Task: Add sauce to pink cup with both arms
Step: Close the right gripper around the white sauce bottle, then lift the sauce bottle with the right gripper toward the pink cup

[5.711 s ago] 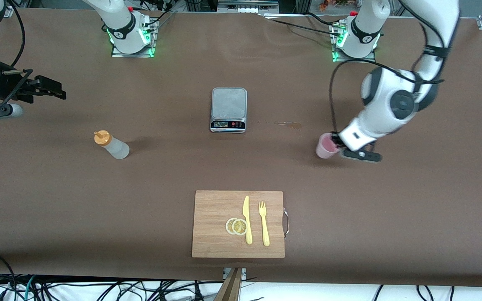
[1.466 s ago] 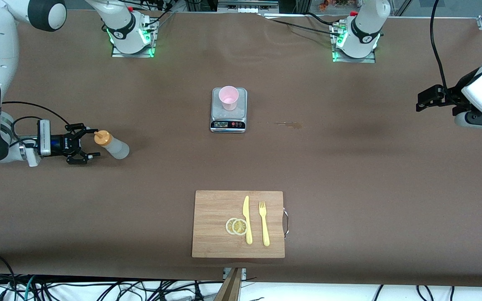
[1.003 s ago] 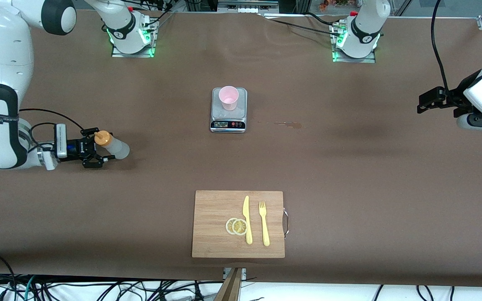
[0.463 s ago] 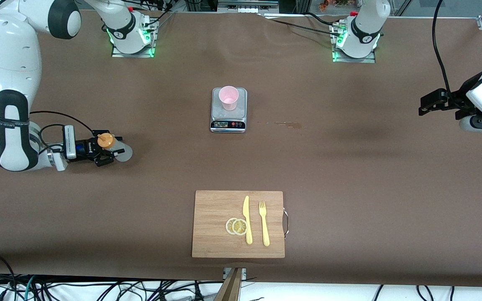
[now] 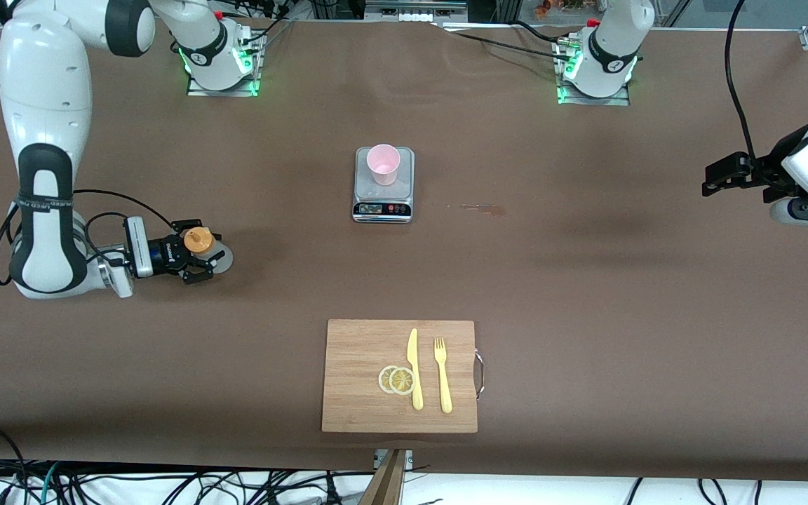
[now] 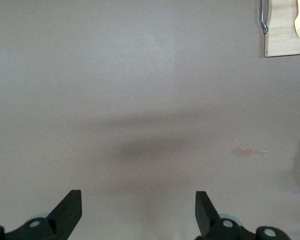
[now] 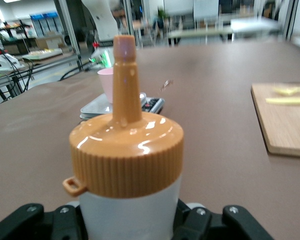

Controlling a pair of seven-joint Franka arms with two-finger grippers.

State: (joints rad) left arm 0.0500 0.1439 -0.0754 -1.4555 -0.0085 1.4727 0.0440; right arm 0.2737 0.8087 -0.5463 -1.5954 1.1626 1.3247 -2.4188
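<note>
The sauce bottle (image 5: 202, 243), whitish with an orange cap, stands toward the right arm's end of the table. My right gripper (image 5: 209, 254) reaches in low from that end and is shut on the bottle's body. In the right wrist view the bottle (image 7: 127, 165) fills the space between the fingers. The pink cup (image 5: 383, 163) stands upright on the scale (image 5: 384, 203) in the middle of the table; it also shows in the right wrist view (image 7: 105, 82). My left gripper (image 5: 709, 179) is open and empty, and waits above the table's left-arm end (image 6: 138, 212).
A wooden cutting board (image 5: 362, 351) with lemon slices (image 5: 397, 380), a yellow knife (image 5: 414, 368) and a fork (image 5: 442, 375) lies near the front edge, nearer the camera than the scale. A small sauce stain (image 5: 482, 208) marks the cloth beside the scale.
My right gripper slid in around the bottle, then carried it a little toward the table's middle. Much earlier, the left gripper held the cup on the table; the cup now stands on the scale.
</note>
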